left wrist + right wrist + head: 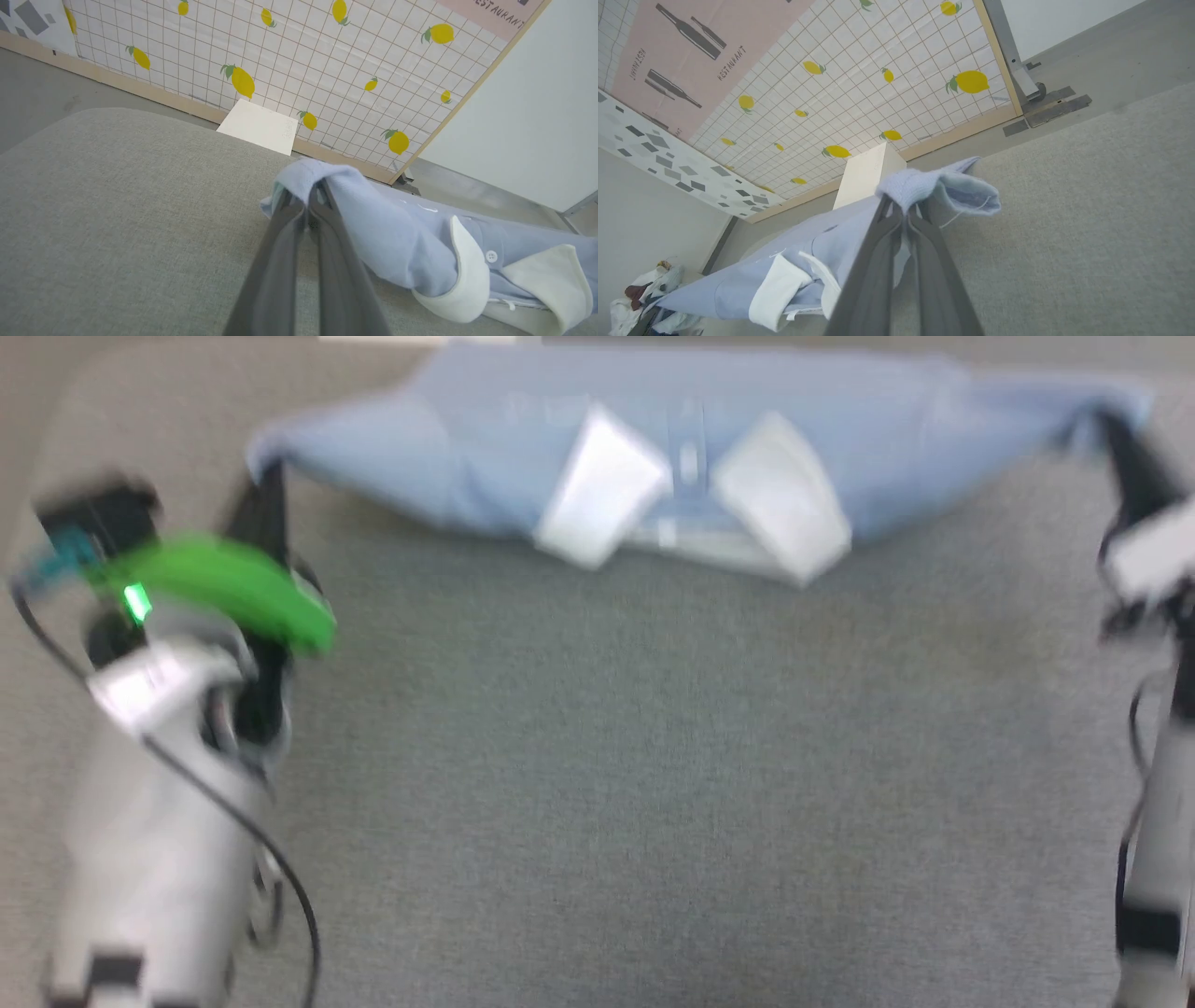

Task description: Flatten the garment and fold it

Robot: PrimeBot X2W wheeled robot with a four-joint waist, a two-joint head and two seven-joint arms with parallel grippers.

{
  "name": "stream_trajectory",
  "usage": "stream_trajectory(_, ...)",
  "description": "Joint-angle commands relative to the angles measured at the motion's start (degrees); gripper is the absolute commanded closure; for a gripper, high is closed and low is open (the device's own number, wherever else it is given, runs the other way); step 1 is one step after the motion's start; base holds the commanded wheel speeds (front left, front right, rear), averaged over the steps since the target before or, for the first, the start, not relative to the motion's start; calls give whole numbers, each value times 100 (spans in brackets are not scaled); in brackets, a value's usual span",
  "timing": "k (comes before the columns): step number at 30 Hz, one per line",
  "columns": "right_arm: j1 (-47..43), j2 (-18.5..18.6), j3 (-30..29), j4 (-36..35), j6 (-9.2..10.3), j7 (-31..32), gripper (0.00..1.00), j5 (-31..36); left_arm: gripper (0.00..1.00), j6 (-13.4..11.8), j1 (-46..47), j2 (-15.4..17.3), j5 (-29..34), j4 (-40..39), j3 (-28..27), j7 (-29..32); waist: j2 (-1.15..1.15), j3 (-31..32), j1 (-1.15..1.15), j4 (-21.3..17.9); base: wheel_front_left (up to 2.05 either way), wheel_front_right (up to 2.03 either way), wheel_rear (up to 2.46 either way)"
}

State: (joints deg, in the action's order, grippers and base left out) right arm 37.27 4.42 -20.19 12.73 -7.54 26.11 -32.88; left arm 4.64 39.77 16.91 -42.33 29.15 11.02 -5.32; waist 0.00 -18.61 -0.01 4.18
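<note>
Garment (840, 429) near pink "RESTAURANT" poster (738, 37)

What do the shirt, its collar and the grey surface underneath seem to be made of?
Shirt: soft matte knit, probably cotton; a fine pebbled texture shows where the left tool pinches it. Collar: smoother, stiffer white fabric holding its folded shape. Grey surface: matte woven cloth with a visible coarse weave, perhaps upholstery.
</note>
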Motion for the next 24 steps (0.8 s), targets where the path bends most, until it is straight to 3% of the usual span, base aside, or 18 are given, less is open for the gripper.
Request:
stream_trajectory(1,-242,-1,18,-140,5,29,100,-87,100,-67,-279,-29,-95,-156,-42,-1,0,740,1,67,0,0,0)
stream_trajectory(5,-1173,-27,89,-557,5,204,100,-288,100,-317,-1312,-66,-288,-791,-110,147,0,1044,1,1,0,0,0)
stream_trajectory(15,-2936,-118,-310,-1492,5,721,100,-609,100,-1270,-3692,79,-819,-2508,-708,584,0,1535,1,-155,0,0,0)
stream_trajectory(24,-3912,-150,-680,-2178,5,1476,100,-628,100,-1933,-4721,295,-842,-3507,-696,1285,0,1615,1,-146,0,0,0)
